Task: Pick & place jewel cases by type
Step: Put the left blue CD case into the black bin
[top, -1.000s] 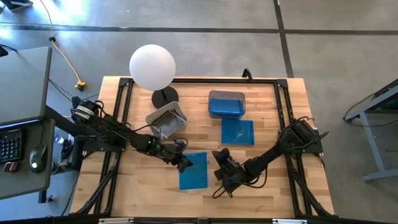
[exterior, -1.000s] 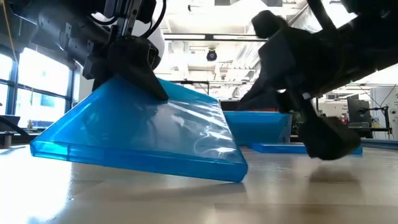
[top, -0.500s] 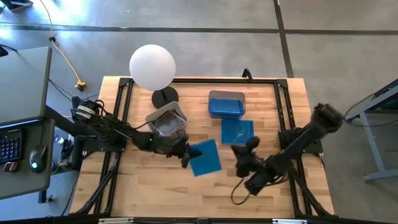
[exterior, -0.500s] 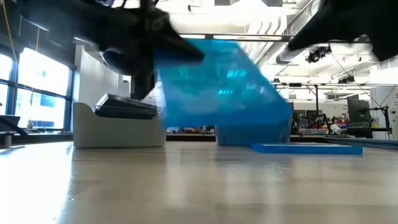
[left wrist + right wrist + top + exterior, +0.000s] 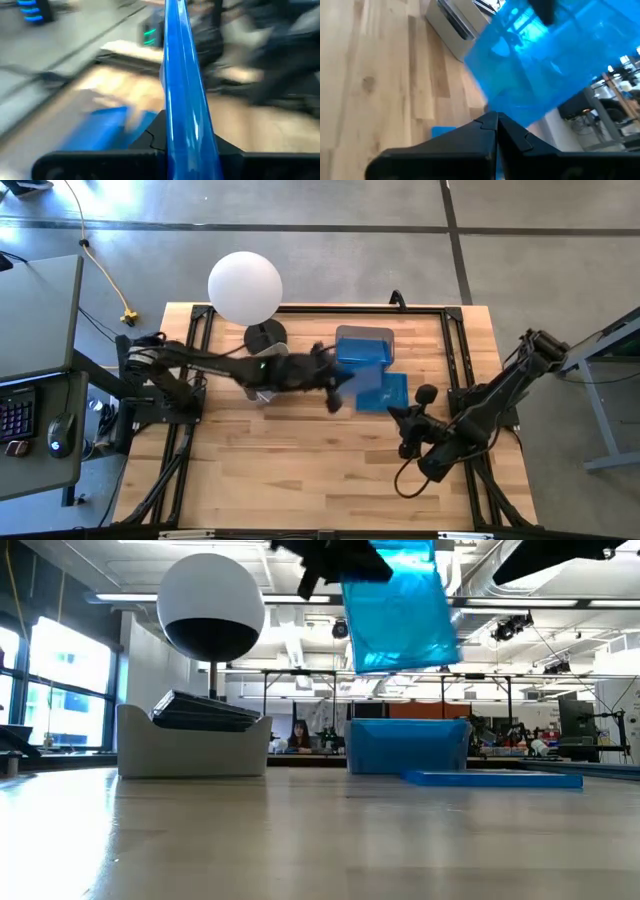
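Sorting partly done, by my reading. Nearest to me the table (image 5: 300, 490) is bare wood. Right arm waits at the near right, its right gripper (image 5: 408, 432) high over the boards, fingers pressed together on nothing, as its own wrist view shows.

Mid-table, right of centre: one blue jewel case (image 5: 390, 392) lies flat on the wood, just in front of the blue-filled tub (image 5: 364, 346). It is not yet binned.

Above it, the left arm reaches across from the left edge, stretched long and nearly level. The left gripper (image 5: 331, 378) is clamped on a second blue case (image 5: 398, 608), held edge-up and well clear of the table, at the near left corner of that tub. Left wrist view confirms the case pinched between the fingers (image 5: 150, 145).

Farther left, the grey tub (image 5: 190, 740) holds dark cases (image 5: 200, 710), stacked aslant; I cannot count them.

Far side: white globe lamp (image 5: 245, 287).

Judgement: dark type looks sorted; the held case is about to be dropped, the flat one remains.
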`<action>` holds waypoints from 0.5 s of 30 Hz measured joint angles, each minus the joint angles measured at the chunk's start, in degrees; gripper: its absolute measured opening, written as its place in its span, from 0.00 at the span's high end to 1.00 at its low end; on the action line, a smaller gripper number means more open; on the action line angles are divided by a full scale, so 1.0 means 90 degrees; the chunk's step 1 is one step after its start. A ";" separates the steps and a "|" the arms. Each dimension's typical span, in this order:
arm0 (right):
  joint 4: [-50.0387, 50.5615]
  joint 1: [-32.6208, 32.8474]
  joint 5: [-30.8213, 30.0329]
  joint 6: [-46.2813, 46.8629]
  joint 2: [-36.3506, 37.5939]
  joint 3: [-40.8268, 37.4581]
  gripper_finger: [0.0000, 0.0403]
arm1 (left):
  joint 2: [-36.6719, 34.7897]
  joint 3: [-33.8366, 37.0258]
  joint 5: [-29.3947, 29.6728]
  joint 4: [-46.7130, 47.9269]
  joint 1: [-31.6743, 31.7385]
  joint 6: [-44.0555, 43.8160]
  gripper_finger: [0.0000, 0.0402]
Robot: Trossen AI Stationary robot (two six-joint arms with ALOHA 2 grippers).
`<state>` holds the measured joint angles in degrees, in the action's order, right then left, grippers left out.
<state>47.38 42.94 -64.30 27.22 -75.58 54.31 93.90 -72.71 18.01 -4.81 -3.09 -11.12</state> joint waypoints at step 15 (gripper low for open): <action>0.0434 -0.0351 0.0473 0.0304 0.0030 -0.0020 1.00 | 0.2906 -0.4608 0.0468 0.4770 0.1579 0.1538 0.95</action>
<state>51.28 39.78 -60.04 29.95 -75.31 54.13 120.06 -114.18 22.22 38.13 11.11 2.73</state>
